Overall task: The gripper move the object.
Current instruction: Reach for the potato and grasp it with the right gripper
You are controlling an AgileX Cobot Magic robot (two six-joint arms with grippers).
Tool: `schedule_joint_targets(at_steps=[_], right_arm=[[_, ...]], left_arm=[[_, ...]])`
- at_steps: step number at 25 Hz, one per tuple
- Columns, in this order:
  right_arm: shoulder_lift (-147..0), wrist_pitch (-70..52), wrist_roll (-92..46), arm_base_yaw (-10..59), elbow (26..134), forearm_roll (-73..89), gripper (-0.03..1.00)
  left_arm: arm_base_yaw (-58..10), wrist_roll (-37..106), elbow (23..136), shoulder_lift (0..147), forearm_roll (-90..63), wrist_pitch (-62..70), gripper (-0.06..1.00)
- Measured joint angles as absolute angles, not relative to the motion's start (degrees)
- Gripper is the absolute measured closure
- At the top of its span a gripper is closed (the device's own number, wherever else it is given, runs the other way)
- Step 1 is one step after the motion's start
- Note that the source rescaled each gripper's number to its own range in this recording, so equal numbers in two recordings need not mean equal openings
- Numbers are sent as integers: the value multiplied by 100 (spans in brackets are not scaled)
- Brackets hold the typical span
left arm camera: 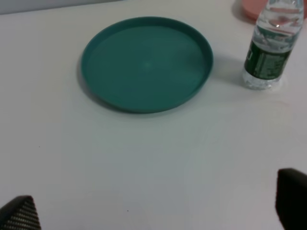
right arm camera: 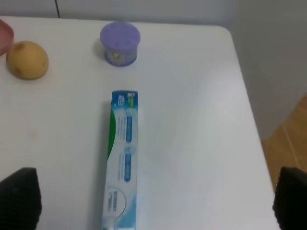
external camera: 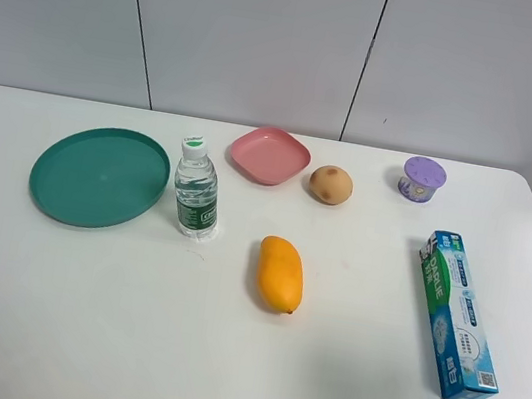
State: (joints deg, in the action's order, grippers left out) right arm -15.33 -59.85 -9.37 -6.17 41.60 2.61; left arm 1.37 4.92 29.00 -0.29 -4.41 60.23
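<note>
The object, a small round tan-brown fruit (external camera: 331, 184) with a reddish blotch, sits on the white table next to a pink dish (external camera: 270, 155). It also shows in the right wrist view (right arm camera: 27, 59), far from the fingers. Neither arm shows in the exterior high view. In the left wrist view the left gripper (left arm camera: 156, 211) is open and empty above bare table, near a green plate (left arm camera: 146, 62). In the right wrist view the right gripper (right arm camera: 156, 201) is open and empty, high above the table, well clear of a toothpaste box (right arm camera: 122, 158).
A water bottle (external camera: 195, 188) stands right of the green plate (external camera: 100, 175). An orange-yellow mango (external camera: 280, 274) lies mid-table. A purple lidded cup (external camera: 422, 179) stands at the back right. The toothpaste box (external camera: 459, 316) lies near the table's right edge (right arm camera: 249, 120).
</note>
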Motion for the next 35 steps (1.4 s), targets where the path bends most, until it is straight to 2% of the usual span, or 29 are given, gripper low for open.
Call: schedule_joint_targets(at_steps=[13, 23, 27, 35], right_arm=[[-5751, -5505, -2479, -617, 6315, 616, 0], [-8273, -4814, -4495, -548, 7406, 1634, 0], [-8967, -4475, -5048, -215, 7425, 1877, 0], [-9989, -3201, -5171, 1022, 7425, 1900, 0]], left_arm=[[137, 492, 2900, -29, -441, 6023, -6], [137, 492, 2900, -29, -441, 6023, -6], [137, 492, 2900, -29, -441, 6023, -6], [137, 492, 2900, -29, -441, 6023, -6]])
